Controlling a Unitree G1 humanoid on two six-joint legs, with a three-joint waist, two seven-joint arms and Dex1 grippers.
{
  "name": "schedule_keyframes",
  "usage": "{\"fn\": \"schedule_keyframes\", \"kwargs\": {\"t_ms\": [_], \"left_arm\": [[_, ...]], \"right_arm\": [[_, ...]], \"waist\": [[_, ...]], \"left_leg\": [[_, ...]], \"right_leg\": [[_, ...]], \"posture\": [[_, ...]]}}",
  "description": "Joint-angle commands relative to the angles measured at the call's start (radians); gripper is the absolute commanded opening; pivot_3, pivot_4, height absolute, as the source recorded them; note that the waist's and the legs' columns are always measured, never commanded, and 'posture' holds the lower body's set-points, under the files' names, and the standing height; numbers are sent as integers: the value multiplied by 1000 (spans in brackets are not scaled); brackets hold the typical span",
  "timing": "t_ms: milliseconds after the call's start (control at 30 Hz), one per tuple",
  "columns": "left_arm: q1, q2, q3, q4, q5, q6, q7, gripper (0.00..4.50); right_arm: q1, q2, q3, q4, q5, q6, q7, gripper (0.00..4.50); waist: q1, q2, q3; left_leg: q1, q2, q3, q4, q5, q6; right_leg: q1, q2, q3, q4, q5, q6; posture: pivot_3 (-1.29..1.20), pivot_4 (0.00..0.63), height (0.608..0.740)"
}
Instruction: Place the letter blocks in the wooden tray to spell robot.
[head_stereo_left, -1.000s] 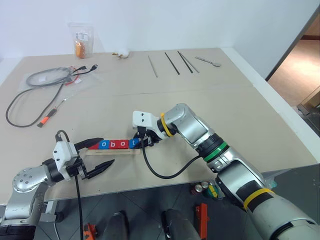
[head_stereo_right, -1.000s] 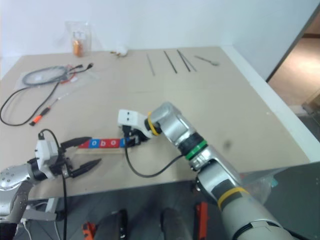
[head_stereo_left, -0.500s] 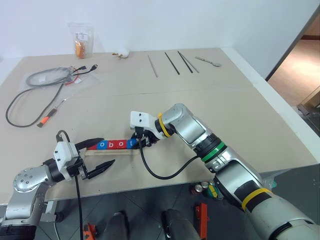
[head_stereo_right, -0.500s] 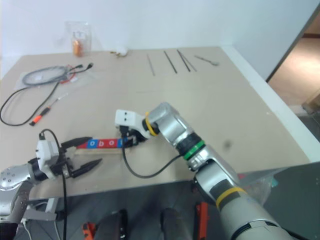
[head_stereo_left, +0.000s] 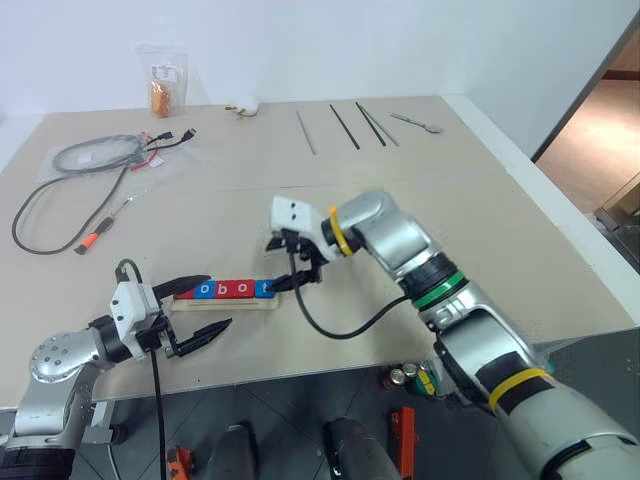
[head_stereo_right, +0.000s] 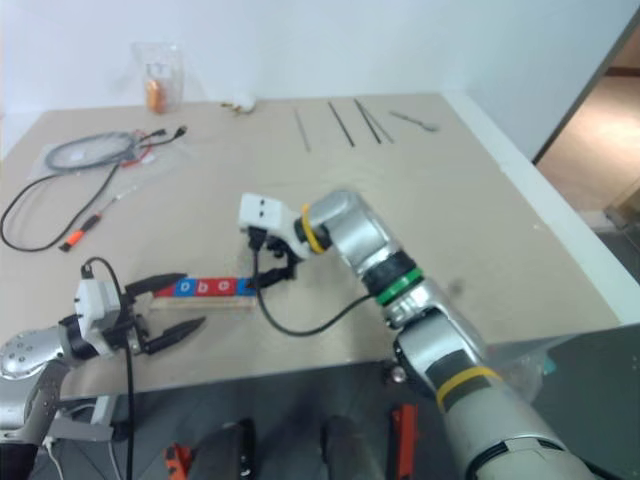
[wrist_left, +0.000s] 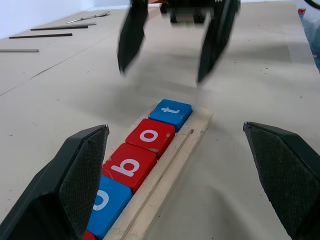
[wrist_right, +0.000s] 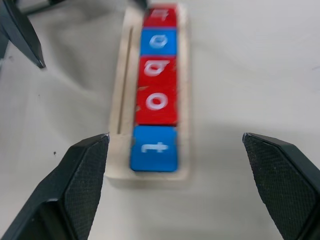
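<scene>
Five letter blocks (head_stereo_left: 232, 289) lie in a row in the wooden tray (wrist_left: 172, 162) near the table's front edge. Along the row come a red r (wrist_right: 160, 14), a blue o (wrist_right: 158, 41), a red b (wrist_right: 158, 70), a red o (wrist_right: 156, 102) and a blue t (wrist_right: 154, 148). My right gripper (head_stereo_left: 290, 264) hangs open just above the t end, tilted down, touching no block. At the r end, my left gripper (head_stereo_left: 203, 306) sits level and open, one finger on each side of the tray, holding nothing.
A coiled black cable (head_stereo_left: 75, 160) and an orange-handled screwdriver (head_stereo_left: 95, 235) lie at the far left. A plastic bag (head_stereo_left: 162, 80), thin dark rods (head_stereo_left: 342, 126) and a spoon (head_stereo_left: 415, 122) sit along the back. The table's front edge is close.
My right gripper has opened and risen off the blue t block, which stays at the tray's end. The left gripper has not moved.
</scene>
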Motion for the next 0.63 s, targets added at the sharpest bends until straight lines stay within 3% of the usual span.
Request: {"fn": "schedule_keyframes", "kwargs": {"t_ms": [33, 333, 467, 633], "left_arm": [[31, 42, 54, -56, -53, 108, 42, 4500], [158, 135, 219, -225, -188, 522, 263, 4500], [227, 156, 336, -236, -244, 569, 240, 4500], [237, 151, 413, -184, -221, 561, 272, 4500]], "right_arm": [[41, -86, -62, -126, 56, 17, 57, 4461], [296, -311, -292, -318, 196, 123, 0, 4461], [412, -373, -385, -385, 237, 167, -74, 4461], [479, -367, -408, -473, 282, 218, -147, 4461]], "waist": [[0, 0, 0], [0, 0, 0], [-1, 0, 0], [-3, 0, 0]], "left_leg": [[0, 0, 0, 0, 0, 0], [0, 0, 0, 0, -2, -2], [0, 0, 0, 0, -2, -3], [2, 0, 0, 0, -2, -3]], "right_leg": [[0, 0, 0, 0, 0, 0], [0, -1, 0, 0, -3, 1], [0, -1, 0, 0, -4, 0], [0, 0, 1, 0, -3, -2]], "posture": [[0, 150, 740], [0, 150, 740], [0, 150, 740], [0, 150, 740]]}}
